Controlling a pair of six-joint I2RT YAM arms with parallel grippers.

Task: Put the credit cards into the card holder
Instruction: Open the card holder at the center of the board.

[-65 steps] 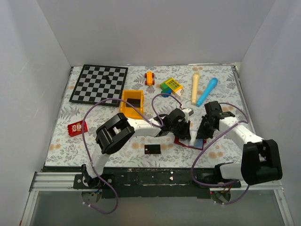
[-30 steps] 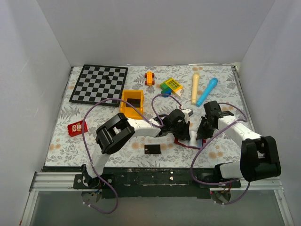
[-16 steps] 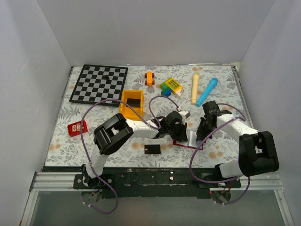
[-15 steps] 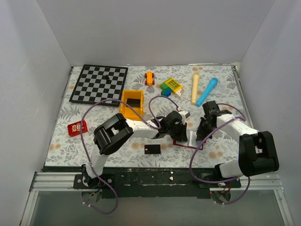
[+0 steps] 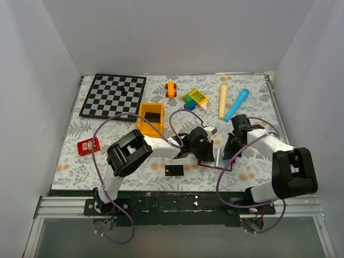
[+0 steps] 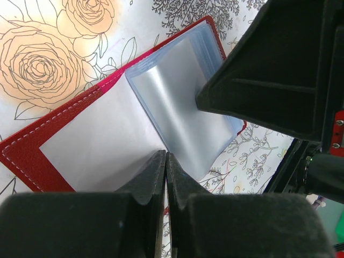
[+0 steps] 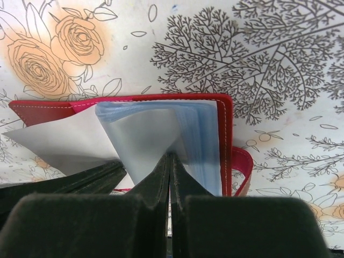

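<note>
Left wrist, right wrist: left hand (image 6: 165, 161) and right hand (image 7: 171, 159) pinched together, tips touching the open card holder (image 6: 24, 158).

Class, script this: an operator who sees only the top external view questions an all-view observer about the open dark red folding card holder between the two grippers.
Operator: Are both grippers shut at the dark red folding card holder?
Observer: Yes; the left gripper and right gripper each show fingertips pressed together at its pale blue plastic pockets.
Operator: One thin flat black card lies loose. Any inside?
Observer: None shows in the visible pockets.
</note>
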